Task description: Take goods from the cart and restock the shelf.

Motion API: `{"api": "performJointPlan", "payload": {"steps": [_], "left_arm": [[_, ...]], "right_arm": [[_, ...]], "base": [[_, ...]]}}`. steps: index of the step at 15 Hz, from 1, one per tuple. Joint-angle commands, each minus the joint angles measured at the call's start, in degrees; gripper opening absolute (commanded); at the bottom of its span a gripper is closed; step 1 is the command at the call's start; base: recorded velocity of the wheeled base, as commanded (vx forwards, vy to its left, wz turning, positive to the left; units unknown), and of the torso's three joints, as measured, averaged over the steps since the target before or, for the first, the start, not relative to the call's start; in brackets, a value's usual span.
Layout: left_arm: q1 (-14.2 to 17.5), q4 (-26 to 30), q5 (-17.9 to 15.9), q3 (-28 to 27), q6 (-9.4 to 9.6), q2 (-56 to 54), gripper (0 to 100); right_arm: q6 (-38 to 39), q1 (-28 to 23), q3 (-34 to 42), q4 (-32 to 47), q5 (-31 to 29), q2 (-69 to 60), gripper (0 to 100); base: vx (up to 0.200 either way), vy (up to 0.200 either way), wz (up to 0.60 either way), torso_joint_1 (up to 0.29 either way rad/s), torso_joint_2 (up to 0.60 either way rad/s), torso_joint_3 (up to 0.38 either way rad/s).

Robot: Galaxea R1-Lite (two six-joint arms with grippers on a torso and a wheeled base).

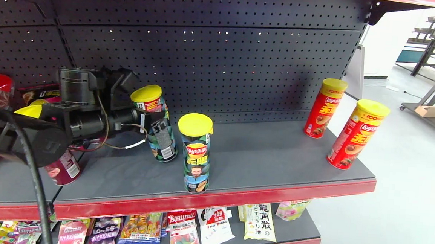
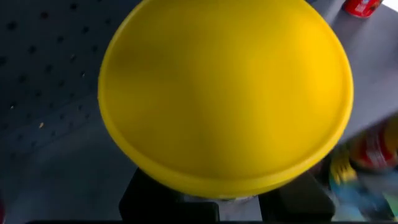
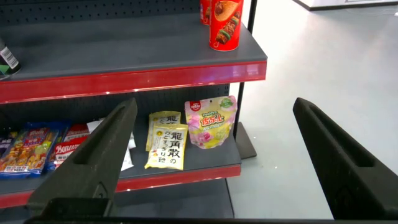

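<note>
Head view, far left of the frame: a maroon can (image 1: 63, 169) stands on the shelf (image 1: 268, 155), partly behind the left arm. Just right of it, left of centre, the left gripper (image 1: 153, 127) has its jaws closed around the upper body of a dark can (image 1: 164, 151) with a yellow lid (image 1: 146, 93). This can sits near the pegboard back (image 1: 221, 62) and leans slightly. Its base is down at the shelf board, though I cannot tell whether it rests there. Right again, at the shelf's front edge, a second dark can (image 1: 197, 162) stands upright, apart from the held one. At the far right stand two red cans, one (image 1: 324, 107) by the pegboard and one (image 1: 356, 134) nearer the front. Along the bottom, snack packets (image 1: 195, 230) lie on the lower shelf. Left wrist view: the held can's lid takes up the middle of the frame, seen from above. Right wrist view: the right gripper (image 3: 214, 106) has its jaws spread wide, facing the lower shelf's packets.
</note>
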Motion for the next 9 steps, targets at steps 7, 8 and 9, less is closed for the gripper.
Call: {"api": "performJointPlan", "payload": {"steps": [7,8,9], "left_arm": [[-4.59,1.65,-0.01,-16.69,0.46,13.41,0],[-4.85,2.17,-0.01,-17.57,1.07,13.93,0],[-4.85,2.53,-0.01,-18.45,2.22,14.64,0]], "right_arm": [[0.04,-0.03,0.01,-0.01,0.04,0.07,100],[-0.04,-0.03,0.01,-0.01,0.04,0.07,100],[-0.04,-0.03,0.01,-0.01,0.04,0.07,100]], "base": [[0.000,0.000,0.00,0.000,0.00,0.000],[0.000,0.000,0.00,0.000,0.00,0.000],[0.000,0.000,0.00,0.000,0.00,0.000]]}}
